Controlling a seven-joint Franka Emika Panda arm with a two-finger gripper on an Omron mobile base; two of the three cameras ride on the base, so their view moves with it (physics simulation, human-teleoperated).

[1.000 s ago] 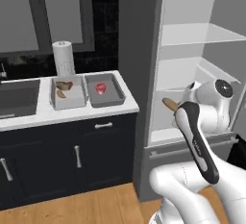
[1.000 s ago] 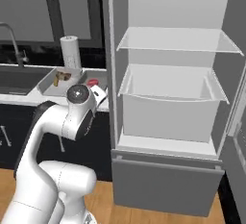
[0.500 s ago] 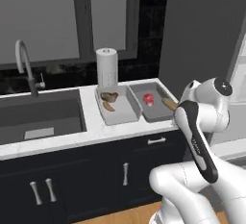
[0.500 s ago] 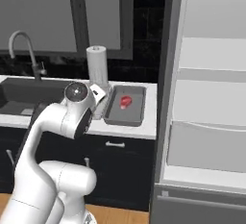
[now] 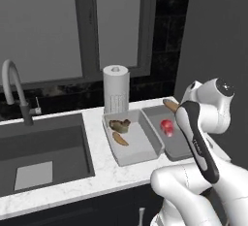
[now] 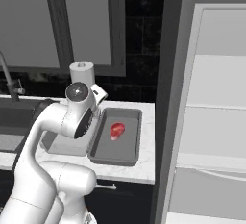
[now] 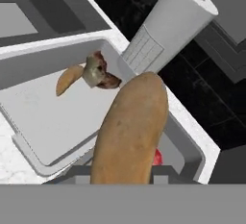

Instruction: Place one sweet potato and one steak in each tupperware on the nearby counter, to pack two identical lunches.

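I'm seeing the gripper [image 7: 129, 177] clenched on a sweet potato [image 7: 130, 131], which is filling the middle of the hand view and sticking up toward 12 o'clock from btwn the tips. In the left base view the same held sweet potato [image 5: 170, 105] is poking out at 10 o'clock from the arm's wrist, hanging over the far edge of the darker tupperware [image 5: 178, 148].

That darker tupperware is holding the red steak [image 5: 167, 127]; right base view is showing the red steak [image 6: 116, 130] lying roughly mid-tray, w/ the tray wall [image 6: 126, 156] bare around it.

The lighter tupperware [image 5: 140, 152] is sitting just beside the dark one, at its 9 o'clock in the left base view, rims touching or nearly so; can't tell which. Inside it I'm seeing the brown steak [image 5: 119, 125] toward the far end and the second sweet potato [image 5: 120, 138] at its 6 o'clock, close by. Hand view is giving me the same pair: brown steak [image 7: 99, 73] w/ the sweet potato [image 7: 68, 79] touching it at 9 o'clock.

Both trays are resting on the counter [image 5: 63, 188]. A paper towel roll [image 5: 116, 89] is standing upright behind the lighter tray, at 12 o'clock. The sink [image 5: 43, 152] is lying at 9 o'clock of the trays, w/ the faucet [image 5: 14, 91] behind it.
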